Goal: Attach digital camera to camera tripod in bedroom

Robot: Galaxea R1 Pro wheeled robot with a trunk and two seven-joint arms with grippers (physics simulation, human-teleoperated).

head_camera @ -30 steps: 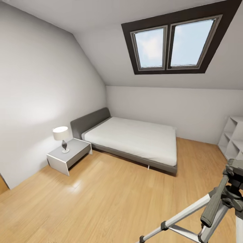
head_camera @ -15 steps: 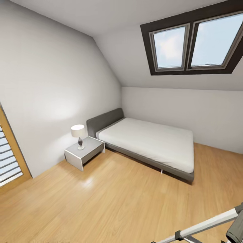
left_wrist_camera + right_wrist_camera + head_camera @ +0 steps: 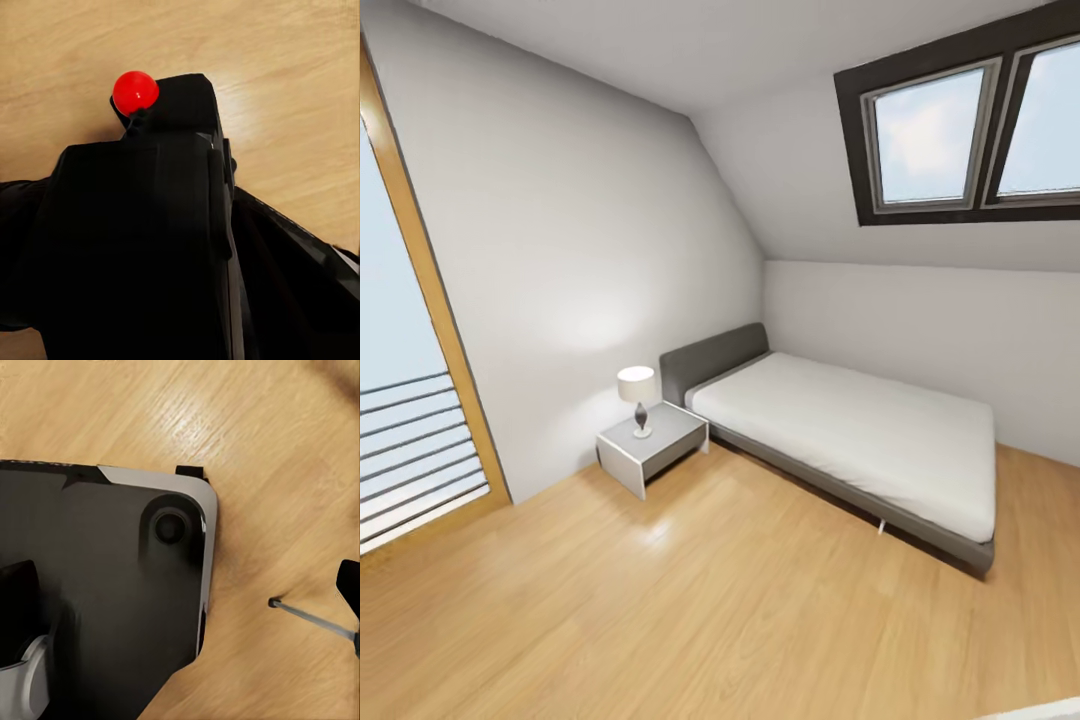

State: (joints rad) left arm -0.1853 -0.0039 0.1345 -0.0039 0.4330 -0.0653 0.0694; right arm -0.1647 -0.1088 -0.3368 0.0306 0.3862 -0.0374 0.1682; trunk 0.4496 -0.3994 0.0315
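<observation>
Left gripper [image 3: 150, 247] grips the digital camera [image 3: 142, 247] (red dot [image 3: 136, 91] beyond its fingers). Our head view has swung left, dropping the camera tripod from frame; we must turn back. Right gripper state: cannot tell.

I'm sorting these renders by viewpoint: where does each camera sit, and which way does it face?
Head view: from the robot's head, looking forward and down across the wood floor to the bed, nightstand and skylight; nothing I can make out as the robot's body.
Left wrist view: on the left arm, looking down past the digital camera, with its red dot, at the floor.
Right wrist view: on the right arm, looking down past a dark robot panel at the floor.
Shared: all three show the same wood floor.
</observation>
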